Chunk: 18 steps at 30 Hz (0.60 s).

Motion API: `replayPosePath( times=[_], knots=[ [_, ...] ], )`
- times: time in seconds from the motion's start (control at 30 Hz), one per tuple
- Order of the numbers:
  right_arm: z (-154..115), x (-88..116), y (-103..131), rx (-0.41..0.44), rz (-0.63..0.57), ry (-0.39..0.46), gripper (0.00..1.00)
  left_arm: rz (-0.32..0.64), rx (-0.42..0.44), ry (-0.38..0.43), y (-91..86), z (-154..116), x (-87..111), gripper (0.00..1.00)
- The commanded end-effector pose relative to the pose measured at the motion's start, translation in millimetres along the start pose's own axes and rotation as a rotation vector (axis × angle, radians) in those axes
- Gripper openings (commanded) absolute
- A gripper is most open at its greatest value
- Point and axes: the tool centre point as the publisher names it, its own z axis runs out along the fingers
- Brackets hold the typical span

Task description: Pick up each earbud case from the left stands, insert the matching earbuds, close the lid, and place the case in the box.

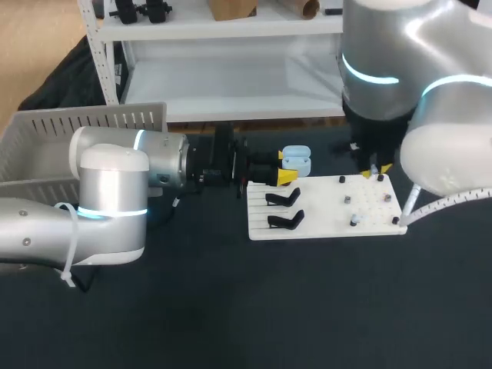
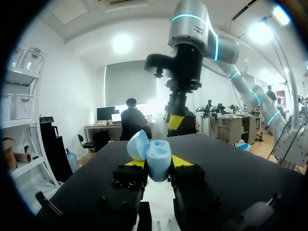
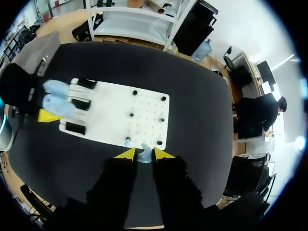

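Nearest you, the white board lies flat on the dark table. Three black stands sit on its 9 o'clock half, one behind the other, and small dark pegs dot its 3 o'clock half.

Next out, your left gripper comes in from 9 o'clock and hangs just off the board's 11 o'clock corner. Its fingers pinch the light-blue earbud case from both sides, apart from the stands. In the left wrist view the case sits btwn the yellow tips w/ its lid hinged open and tipped toward 10 o'clock.

At approx. the same depth, your right gripper points down over the board's 1 o'clock corner. In the right wrist view its tips are closed on a small light-blue earbud right at the board's edge. The earbud is lifted off the board. A second pale-blue bit sits on the board just beside it.

Farthest, the grey slotted box stands at the board's 10 o'clock, well apart, behind your left arm.
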Motion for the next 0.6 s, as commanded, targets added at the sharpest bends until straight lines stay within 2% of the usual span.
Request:
replayPosePath(
  times=[0.03,0.3,0.4,0.6],
  knots=[
    [-35.5,2.6,19.6,0.008,-0.007,-0.008,0.00,0.001,-0.003,-0.001,-0.9,-0.2,0.3,0.00],
    [-45.9,-5.7,60.7,0.017,-0.045,-0.013,0.00,0.001,-0.003,-0.001,-0.9,-0.2,0.3,0.00],
    [-50.2,-4.6,71.1,0.009,-0.087,-0.053,0.00,0.001,-0.003,-0.001,-0.9,-0.2,0.3,0.00],
    [-50.2,-4.6,71.1,0.009,-0.087,-0.053,0.00,0.001,-0.003,-0.001,-0.9,-0.2,0.3,0.00]
  ],
)
